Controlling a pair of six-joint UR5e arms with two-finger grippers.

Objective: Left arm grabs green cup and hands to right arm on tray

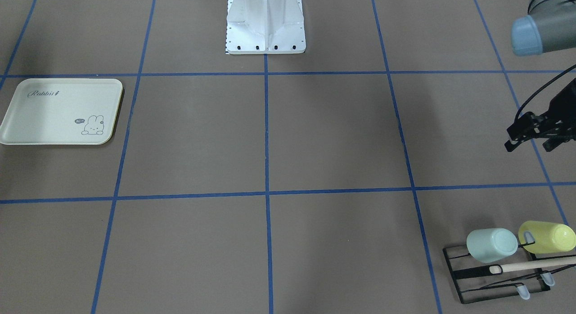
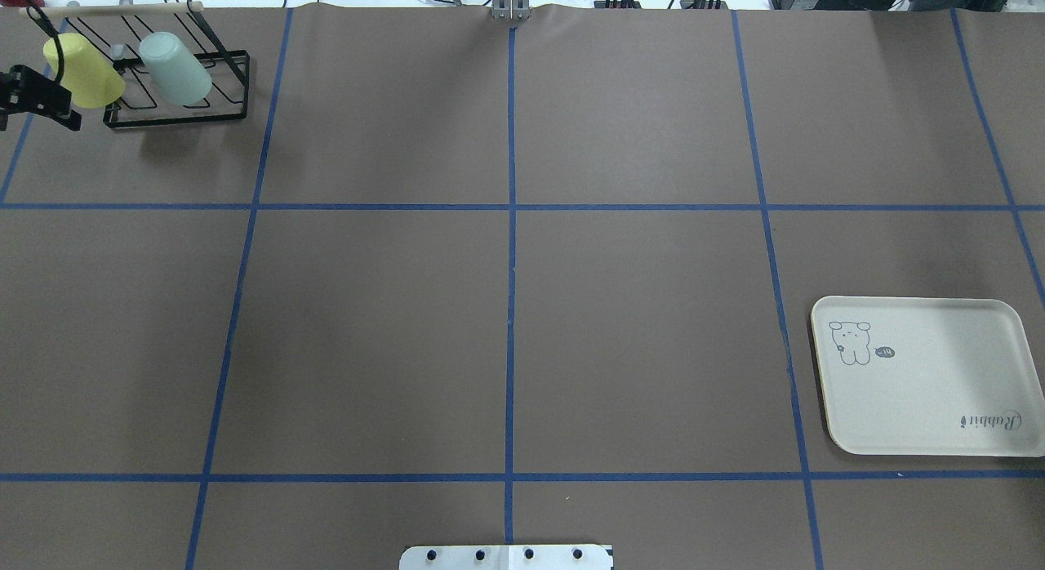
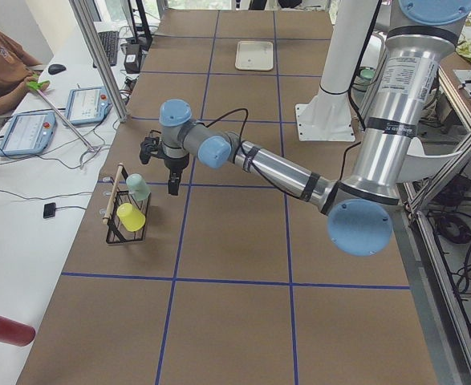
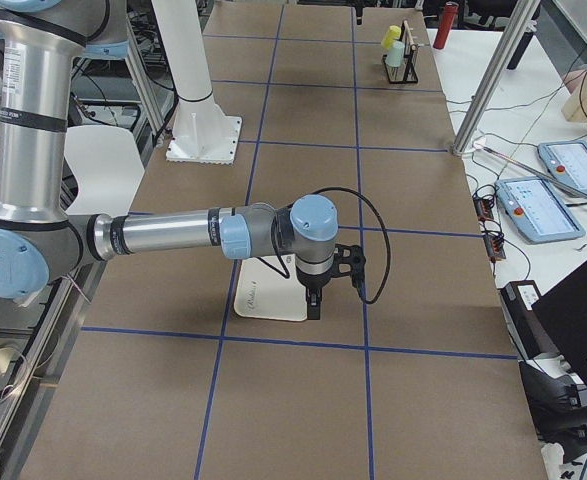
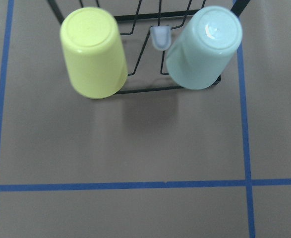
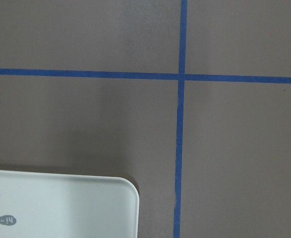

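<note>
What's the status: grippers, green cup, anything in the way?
Left gripper open, short of the rack. Right gripper near tray, state unclear. Green cup upside down on rack, untouched. Yellow cup close beside it.

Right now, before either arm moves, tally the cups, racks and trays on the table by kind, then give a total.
Cups: 2, the green cup and the yellow cup
Black wire rack: 1
Tray: 1
Total: 4

Overhead and front-facing views opposed, both steeply down on the tray [image 2: 922, 390]; wrist views close, straight down.
</note>
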